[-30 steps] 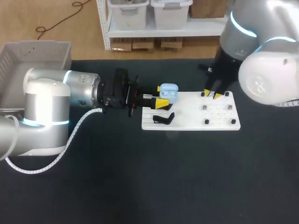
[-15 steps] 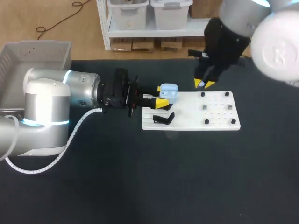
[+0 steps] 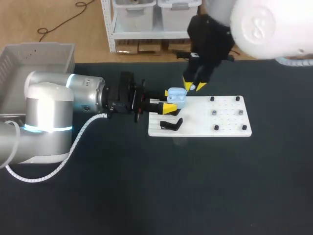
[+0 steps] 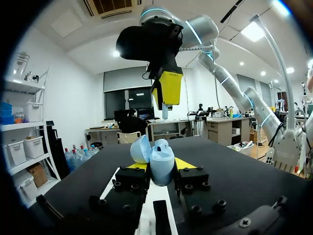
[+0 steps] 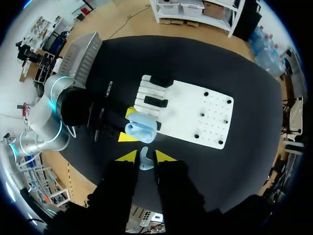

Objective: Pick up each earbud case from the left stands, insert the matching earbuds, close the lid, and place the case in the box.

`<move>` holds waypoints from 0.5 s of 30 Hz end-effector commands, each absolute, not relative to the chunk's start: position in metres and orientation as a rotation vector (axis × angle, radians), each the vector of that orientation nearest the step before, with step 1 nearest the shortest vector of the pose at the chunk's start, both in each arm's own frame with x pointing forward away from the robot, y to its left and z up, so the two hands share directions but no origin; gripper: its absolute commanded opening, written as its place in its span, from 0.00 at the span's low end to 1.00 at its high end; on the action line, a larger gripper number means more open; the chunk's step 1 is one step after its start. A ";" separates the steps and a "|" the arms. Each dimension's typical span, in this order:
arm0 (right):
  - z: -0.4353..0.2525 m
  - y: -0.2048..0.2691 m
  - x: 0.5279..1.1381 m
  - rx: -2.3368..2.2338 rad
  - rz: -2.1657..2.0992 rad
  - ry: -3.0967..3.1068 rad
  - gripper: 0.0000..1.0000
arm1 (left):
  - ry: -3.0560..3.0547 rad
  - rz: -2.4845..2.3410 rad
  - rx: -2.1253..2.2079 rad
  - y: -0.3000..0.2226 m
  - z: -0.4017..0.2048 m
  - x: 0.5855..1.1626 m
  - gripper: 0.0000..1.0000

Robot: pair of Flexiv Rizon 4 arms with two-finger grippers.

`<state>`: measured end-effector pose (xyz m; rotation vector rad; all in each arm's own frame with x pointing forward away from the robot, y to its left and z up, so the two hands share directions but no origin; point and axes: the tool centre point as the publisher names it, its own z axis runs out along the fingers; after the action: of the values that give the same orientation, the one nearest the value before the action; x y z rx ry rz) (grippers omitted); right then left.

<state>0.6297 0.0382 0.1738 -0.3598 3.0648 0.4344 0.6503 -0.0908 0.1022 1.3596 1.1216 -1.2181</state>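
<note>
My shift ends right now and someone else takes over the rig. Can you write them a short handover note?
Left gripper: shut on the blue case, lid open, held over the left end of the white board.
Right gripper: shut on a blue earbud, just above the open case.
Black stands: on the board, empty.
Box: at the table's far left.
Done: blue case picked up.
Left: seat the earbud, close the lid, box the case.

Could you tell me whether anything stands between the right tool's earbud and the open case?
Nothing visible does: only open air lies between the earbud in the right tool and the open case.
</note>
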 end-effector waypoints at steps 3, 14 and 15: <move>0.170 0.051 0.637 -0.443 0.400 3.129 0.00 | 1.122 -1.214 1.357 -0.091 0.102 0.649 0.00; 0.161 0.064 0.636 -0.528 0.347 3.132 0.00 | 1.122 -1.214 1.357 -0.091 0.102 0.649 0.00; 0.160 0.065 0.636 -0.535 0.341 3.130 0.00 | 1.122 -1.214 1.357 -0.091 0.102 0.649 0.00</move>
<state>0.6348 0.0614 0.1614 -0.5307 3.1251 0.3533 0.6503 -0.0908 0.1022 1.3596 1.1216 -1.2181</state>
